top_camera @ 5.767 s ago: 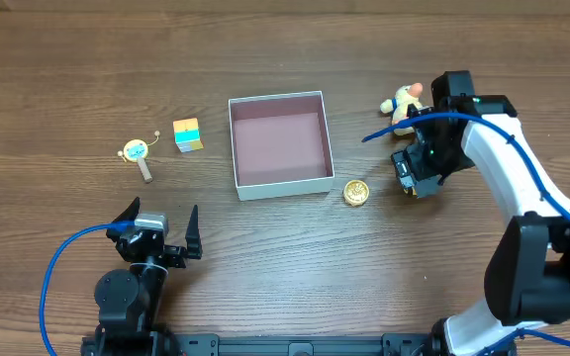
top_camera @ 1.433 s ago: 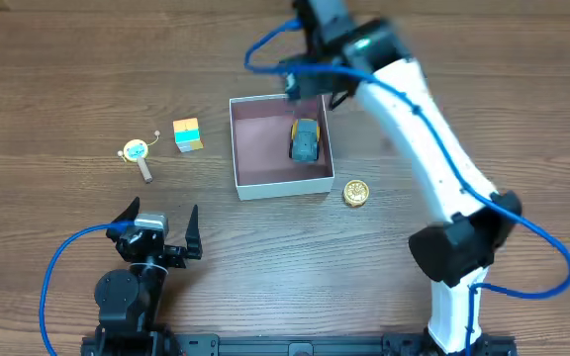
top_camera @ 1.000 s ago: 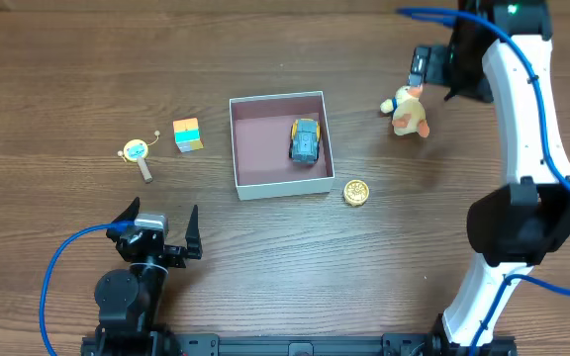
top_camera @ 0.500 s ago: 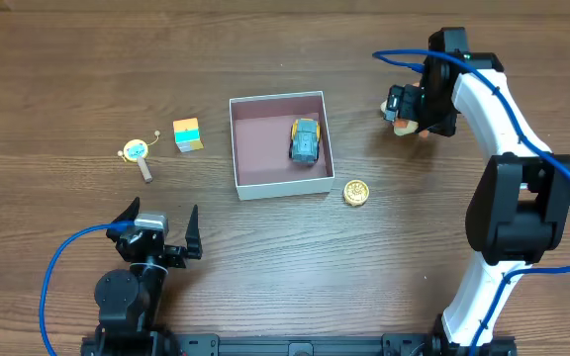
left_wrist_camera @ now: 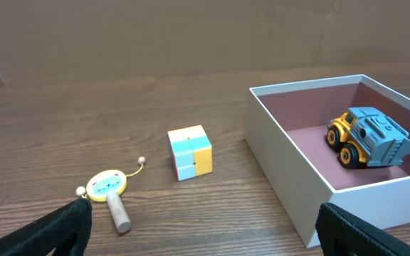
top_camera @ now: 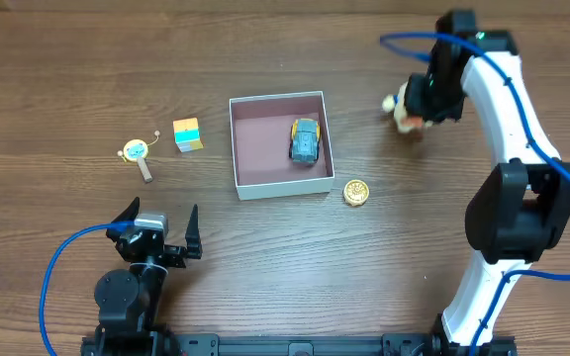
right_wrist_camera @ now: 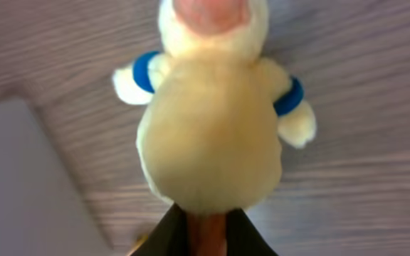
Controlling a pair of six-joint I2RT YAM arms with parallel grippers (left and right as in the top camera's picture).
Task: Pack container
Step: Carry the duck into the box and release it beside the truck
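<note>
The container (top_camera: 265,138) is a square white-walled box with a pink-mauve inside, at the table's middle; in the left wrist view the container (left_wrist_camera: 290,174) lies to the right. A blue and yellow toy truck (top_camera: 306,140) lies in its right half, and the truck (left_wrist_camera: 369,136) also shows in the left wrist view. My right gripper (top_camera: 421,106) is shut on a cream plush toy (top_camera: 401,106) right of the box. The right wrist view has the plush (right_wrist_camera: 212,135) hanging before the right gripper (right_wrist_camera: 206,231), pinched by its orange part. My left gripper (top_camera: 158,233) stands open at the front left with nothing between its fingers (left_wrist_camera: 66,226).
A pastel cube (top_camera: 187,134) and a small yellow rattle (top_camera: 139,152) lie left of the box; the cube (left_wrist_camera: 190,152) and rattle (left_wrist_camera: 107,186) show in the left wrist view too. A gold coin-like disc (top_camera: 356,192) sits off the box's front right corner.
My right arm came down onto the plush toy and its jaws closed on it. The left arm, the box and the truck have not moved.
</note>
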